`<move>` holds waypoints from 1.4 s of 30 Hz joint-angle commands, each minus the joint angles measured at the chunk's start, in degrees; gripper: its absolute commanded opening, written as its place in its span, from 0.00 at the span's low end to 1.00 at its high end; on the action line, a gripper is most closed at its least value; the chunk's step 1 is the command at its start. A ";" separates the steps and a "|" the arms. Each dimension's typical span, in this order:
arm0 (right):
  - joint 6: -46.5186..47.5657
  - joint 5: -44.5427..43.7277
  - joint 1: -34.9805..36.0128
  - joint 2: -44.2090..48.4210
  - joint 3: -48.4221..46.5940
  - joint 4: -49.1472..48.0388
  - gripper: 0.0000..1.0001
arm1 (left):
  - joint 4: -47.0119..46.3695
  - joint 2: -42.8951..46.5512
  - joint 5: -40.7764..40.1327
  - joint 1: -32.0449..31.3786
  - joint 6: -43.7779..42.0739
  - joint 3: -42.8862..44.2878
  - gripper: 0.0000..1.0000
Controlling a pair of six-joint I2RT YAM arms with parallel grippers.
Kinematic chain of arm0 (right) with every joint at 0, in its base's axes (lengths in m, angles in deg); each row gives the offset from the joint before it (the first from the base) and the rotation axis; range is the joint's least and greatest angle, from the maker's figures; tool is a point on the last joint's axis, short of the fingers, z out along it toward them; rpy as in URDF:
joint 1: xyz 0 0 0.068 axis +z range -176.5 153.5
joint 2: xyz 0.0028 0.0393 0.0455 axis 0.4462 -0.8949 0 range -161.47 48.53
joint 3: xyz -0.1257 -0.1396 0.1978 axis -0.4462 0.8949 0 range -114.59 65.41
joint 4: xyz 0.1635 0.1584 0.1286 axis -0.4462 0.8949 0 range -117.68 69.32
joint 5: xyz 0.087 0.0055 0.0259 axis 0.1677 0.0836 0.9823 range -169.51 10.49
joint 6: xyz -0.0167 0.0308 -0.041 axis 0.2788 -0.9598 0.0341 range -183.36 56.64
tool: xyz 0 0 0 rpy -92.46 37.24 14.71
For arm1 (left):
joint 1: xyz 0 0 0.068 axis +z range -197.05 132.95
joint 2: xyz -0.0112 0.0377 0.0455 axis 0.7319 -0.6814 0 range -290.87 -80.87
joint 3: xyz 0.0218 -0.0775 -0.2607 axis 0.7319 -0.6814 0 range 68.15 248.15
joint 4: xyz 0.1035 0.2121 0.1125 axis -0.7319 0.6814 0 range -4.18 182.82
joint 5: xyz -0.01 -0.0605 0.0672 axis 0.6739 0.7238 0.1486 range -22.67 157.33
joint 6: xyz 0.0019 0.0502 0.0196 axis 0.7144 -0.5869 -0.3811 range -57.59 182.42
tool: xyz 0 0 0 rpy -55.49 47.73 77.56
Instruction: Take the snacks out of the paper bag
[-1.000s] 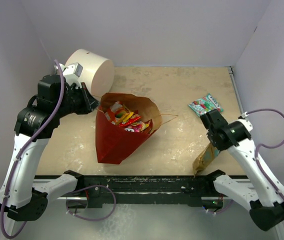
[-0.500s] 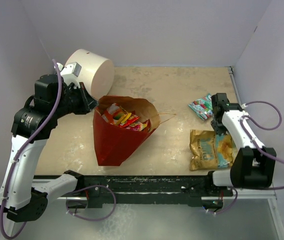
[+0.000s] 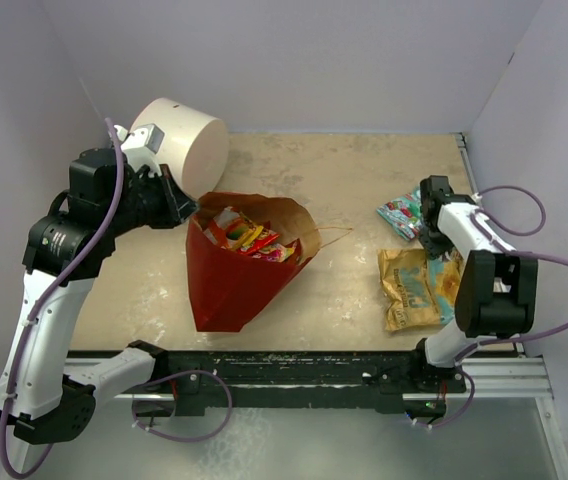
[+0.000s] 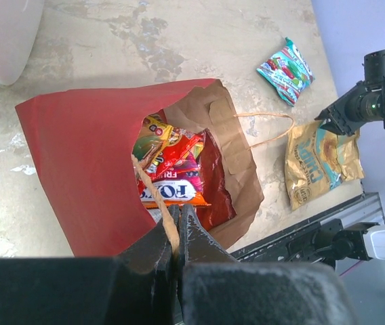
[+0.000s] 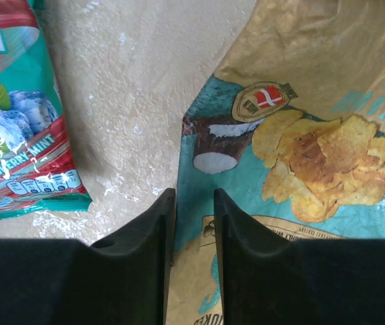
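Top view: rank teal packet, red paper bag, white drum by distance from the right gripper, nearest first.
From the right gripper:
1. teal packet, right beside it, just left
2. red paper bag, mid-table, left
3. white drum, far left corner

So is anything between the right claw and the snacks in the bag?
Nothing visible. The left gripper pinches one string handle, holding the paper bag open above the snacks; between it and the right gripper lie only bare table and the other handle.
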 commanded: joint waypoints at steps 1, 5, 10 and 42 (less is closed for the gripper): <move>5.05 0.54 -0.86 2.64 -1.25 -3.17 0.41 | -5.54 1.36 1.47 0.30 0.41 1.04 0.00; 10.71 2.12 -0.87 5.44 -2.00 -6.14 0.61 | -5.10 1.12 1.42 0.29 0.18 2.08 0.00; 15.01 3.05 -0.88 8.21 -2.77 -8.64 0.73 | -5.45 1.29 1.23 0.25 0.61 1.94 0.00; 16.59 30.34 -2.02 -8.74 -0.83 -35.57 0.97 | -5.42 2.58 0.63 0.24 5.09 -0.14 0.00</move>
